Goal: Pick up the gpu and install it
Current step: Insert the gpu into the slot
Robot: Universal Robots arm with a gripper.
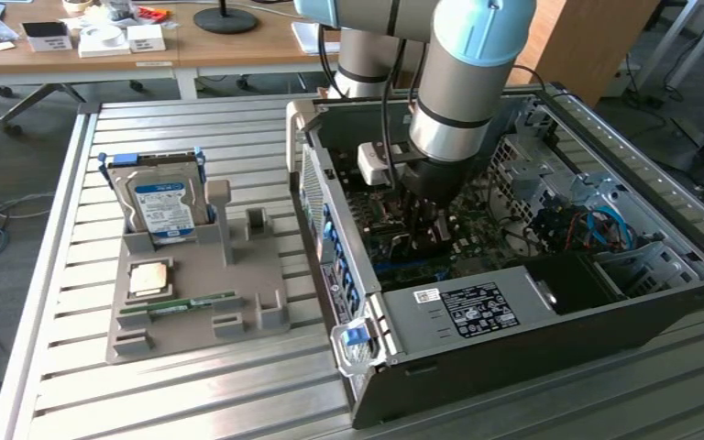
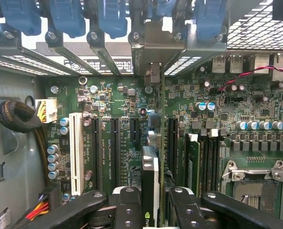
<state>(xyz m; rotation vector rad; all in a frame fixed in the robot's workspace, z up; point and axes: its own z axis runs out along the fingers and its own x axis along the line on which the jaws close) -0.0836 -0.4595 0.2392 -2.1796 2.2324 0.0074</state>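
The hand point(image 2: 151, 212) is clenched on the gpu point(image 2: 150, 179). Its black fingers point(image 2: 127, 207) pinch the card edge-on, so it stands upright over the motherboard point(image 2: 108, 95), lined up along the slots. Farther in, the card's metal bracket point(image 2: 153, 43) meets the rear opening beneath blue latches point(image 2: 108, 19); whether it is fully seated I cannot tell. In the exterior view, the parts tray point(image 1: 193, 302) lies on the bench point(image 1: 205, 403) at nine o'clock from the case point(image 1: 548, 339).
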